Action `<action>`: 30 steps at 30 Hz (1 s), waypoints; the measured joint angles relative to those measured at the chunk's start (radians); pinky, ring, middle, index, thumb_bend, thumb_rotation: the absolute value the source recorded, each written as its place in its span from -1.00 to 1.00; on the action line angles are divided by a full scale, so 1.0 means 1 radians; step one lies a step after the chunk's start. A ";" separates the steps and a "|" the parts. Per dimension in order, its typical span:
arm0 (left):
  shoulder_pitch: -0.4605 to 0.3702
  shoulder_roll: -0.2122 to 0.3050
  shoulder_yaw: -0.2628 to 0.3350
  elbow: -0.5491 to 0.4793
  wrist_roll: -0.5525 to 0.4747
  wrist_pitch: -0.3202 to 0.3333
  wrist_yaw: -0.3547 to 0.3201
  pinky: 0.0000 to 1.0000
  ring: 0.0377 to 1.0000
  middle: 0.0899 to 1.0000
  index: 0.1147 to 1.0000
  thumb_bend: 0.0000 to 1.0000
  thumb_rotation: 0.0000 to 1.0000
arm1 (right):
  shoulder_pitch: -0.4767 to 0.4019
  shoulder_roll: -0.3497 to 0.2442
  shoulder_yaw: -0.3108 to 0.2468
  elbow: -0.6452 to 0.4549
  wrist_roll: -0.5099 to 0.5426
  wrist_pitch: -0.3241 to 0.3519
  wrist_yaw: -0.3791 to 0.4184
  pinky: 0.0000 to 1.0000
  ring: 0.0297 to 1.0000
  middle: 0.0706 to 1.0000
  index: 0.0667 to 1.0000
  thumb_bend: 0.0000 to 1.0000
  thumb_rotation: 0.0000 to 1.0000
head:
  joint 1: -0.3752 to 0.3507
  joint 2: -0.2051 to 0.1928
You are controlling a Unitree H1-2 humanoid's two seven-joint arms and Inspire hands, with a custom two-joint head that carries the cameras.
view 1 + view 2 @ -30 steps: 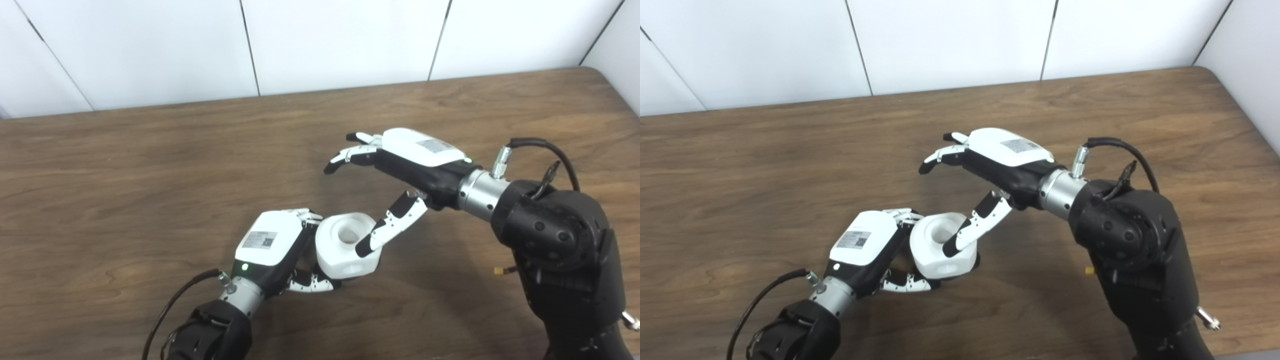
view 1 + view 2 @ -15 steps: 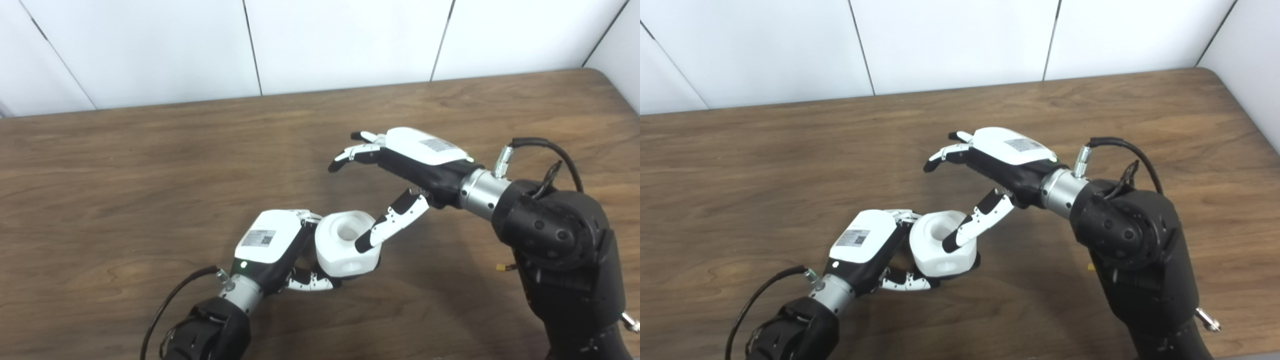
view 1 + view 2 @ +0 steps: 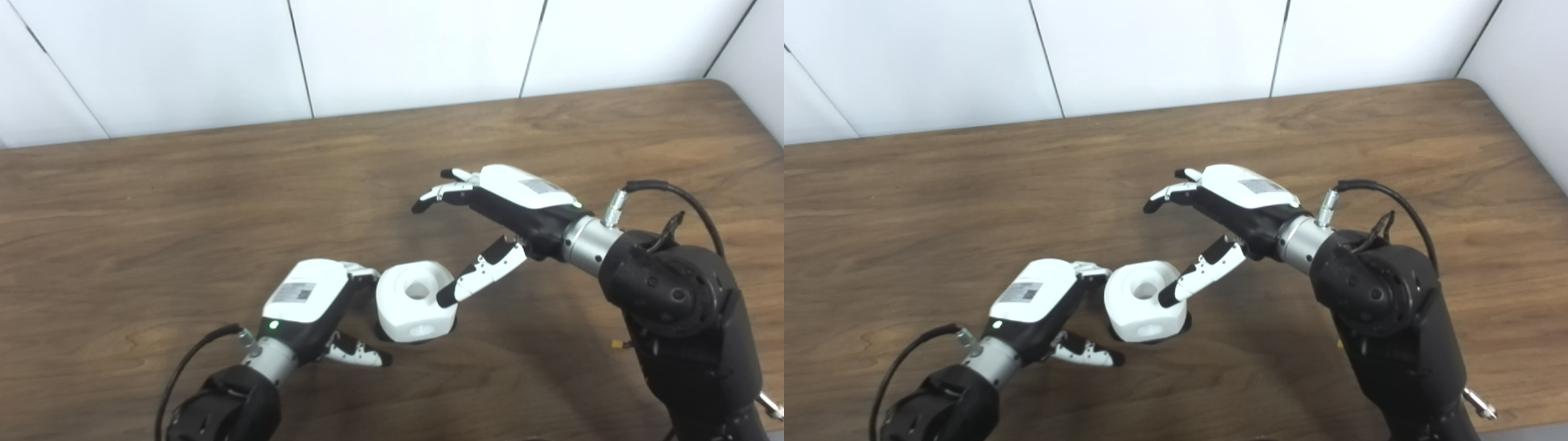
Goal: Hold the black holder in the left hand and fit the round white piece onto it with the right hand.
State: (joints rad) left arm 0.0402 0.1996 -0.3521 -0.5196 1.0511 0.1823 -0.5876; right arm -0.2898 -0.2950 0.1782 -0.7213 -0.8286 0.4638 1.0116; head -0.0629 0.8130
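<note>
White panelled wall [image 3: 416, 49] behind, brown wood-grain table [image 3: 153, 202] in front. Sitting on the table near the front centre, the round white piece [image 3: 415, 301], chunky and faceted, with a round hollow in its top face. Peeking out beneath its lower edge, a dark rim of the black holder [image 3: 383, 335], mostly hidden under the white. Just left of the piece, the left hand [image 3: 309, 300], palm side turned toward it; upper fingers [image 3: 361, 271] close against the piece's left flank, contact hard to judge, thumb [image 3: 358, 354] stretched forward along the table and clear of the piece. Spread, not clamped on anything. Coming in from the right, the right hand [image 3: 1240, 202], held above the table, fingers [image 3: 1170, 195] splayed wide and pointing left, well apart from the piece. Thumb [image 3: 1200, 274] angled down, dark tip resting at the top right edge of the piece, beside the hollow. Nothing gripped.
</note>
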 measured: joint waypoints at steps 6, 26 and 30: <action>0.006 0.026 0.057 -0.040 0.047 0.004 -0.061 0.52 0.60 0.47 0.28 0.85 -0.65 | 0.000 0.000 0.007 0.009 0.012 -0.001 -0.033 1.00 1.00 0.72 0.56 1.00 0.01 | 0.002 0.002; 0.037 0.097 0.418 -0.040 -0.141 0.070 -0.003 0.35 0.55 0.50 0.33 0.71 -0.52 | 0.014 -0.019 0.010 0.027 0.044 -0.002 -0.084 0.96 0.99 0.73 0.58 0.75 0.88 | 0.018 -0.005; 0.051 0.065 0.552 -0.035 -0.379 0.116 0.057 0.47 0.57 0.57 0.54 0.56 -0.54 | 0.048 -0.021 -0.048 0.027 0.071 0.001 -0.090 0.81 0.95 0.73 0.58 0.62 0.99 | 0.015 -0.006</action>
State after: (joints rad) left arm 0.0916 0.2645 0.1994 -0.5544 0.6719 0.2981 -0.5304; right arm -0.2419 -0.3156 0.1303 -0.6946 -0.7574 0.4648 0.9212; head -0.0476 0.8069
